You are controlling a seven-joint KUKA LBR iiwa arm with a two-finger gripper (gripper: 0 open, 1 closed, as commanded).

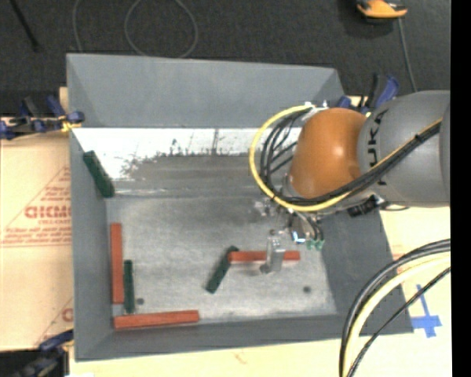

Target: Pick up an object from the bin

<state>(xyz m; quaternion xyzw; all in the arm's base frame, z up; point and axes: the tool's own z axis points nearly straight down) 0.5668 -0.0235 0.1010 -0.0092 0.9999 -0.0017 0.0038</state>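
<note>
My gripper [272,262] hangs low over the right middle of the bin floor, its fingertips down at a thin orange-red stick [251,256] that lies flat and runs left to right. The fingers stand on either side of the stick's right half, touching or nearly touching it. A short dark green stick [217,274] lies slanted just left of it, its upper end meeting the orange stick's left end.
Along the left wall lie an upright orange stick [117,261] and a dark green one [129,286] beside it. A longer orange bar [156,319] rests along the front wall. Another green stick [97,173] leans in the back left corner.
</note>
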